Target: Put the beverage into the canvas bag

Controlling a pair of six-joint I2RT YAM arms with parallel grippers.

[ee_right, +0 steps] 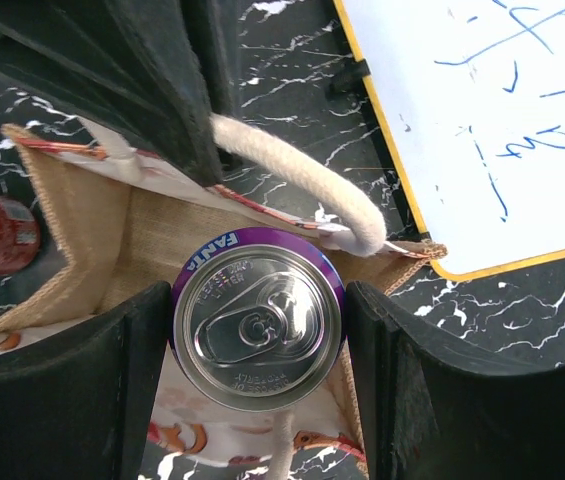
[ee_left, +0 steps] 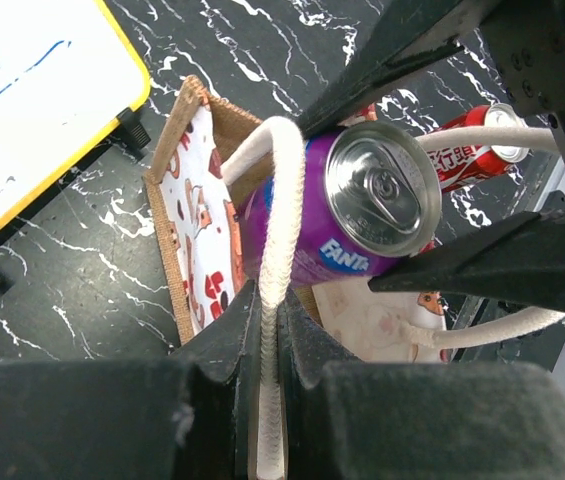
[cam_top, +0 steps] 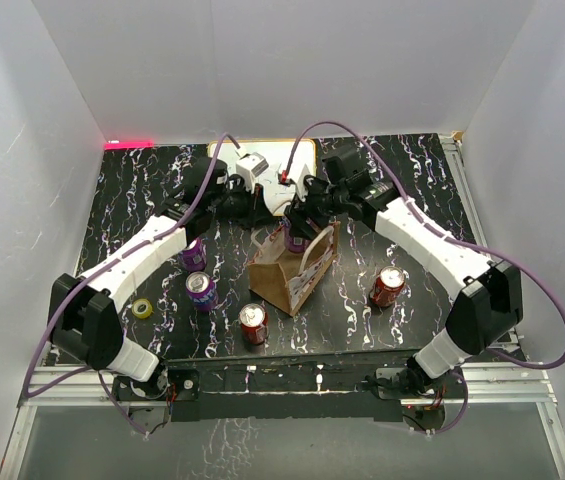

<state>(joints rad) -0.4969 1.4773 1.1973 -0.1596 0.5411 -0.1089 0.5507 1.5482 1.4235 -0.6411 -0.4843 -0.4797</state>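
Note:
The tan canvas bag [cam_top: 280, 280] stands open at the table's middle, with a red-and-white patterned side [ee_left: 197, 235]. My left gripper [ee_left: 267, 335] is shut on one cream loop handle [ee_left: 280, 215] and holds it up at the bag's far rim; in the top view that gripper [cam_top: 265, 213] is just behind the bag. My right gripper [ee_right: 258, 330] is shut on a purple Fanta can [ee_right: 258, 325], upright, held over the bag's open mouth [ee_right: 112, 235]. The can also shows in the left wrist view [ee_left: 362, 205] and the top view [cam_top: 294, 240]. The second handle [ee_left: 482, 325] hangs loose.
A white whiteboard [cam_top: 267, 163] with a yellow frame lies behind the bag. Two purple cans [cam_top: 194, 254] [cam_top: 200, 290] and a yellow roll [cam_top: 143, 308] stand left of the bag. One red can [cam_top: 253, 323] stands in front, another [cam_top: 388, 286] lies to the right.

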